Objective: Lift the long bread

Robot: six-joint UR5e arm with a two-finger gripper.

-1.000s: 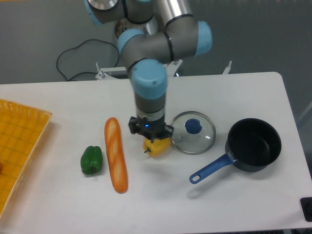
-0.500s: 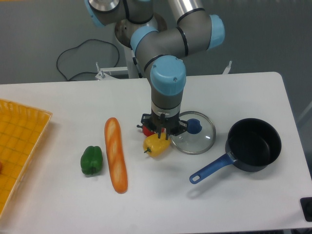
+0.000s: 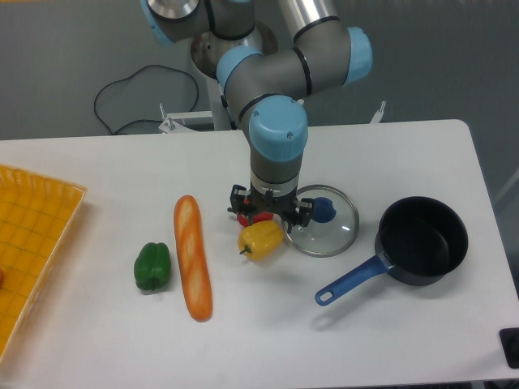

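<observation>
Item: my gripper [image 3: 271, 217], jaws open, holding nothing visible. It has drifted right, from over the yellow pepper [image 3: 260, 241] toward the glass lid [image 3: 324, 221]. Long bread [image 3: 192, 257]: untouched on the table, left of me, beside the green pepper [image 3: 152, 267]. Approach still needed.

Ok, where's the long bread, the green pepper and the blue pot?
long bread [image 3: 192, 258], fixed camera view, middle of the loaf.
green pepper [image 3: 152, 267], fixed camera view, middle of its body.
blue pot [image 3: 454, 223], fixed camera view, far rim.
</observation>
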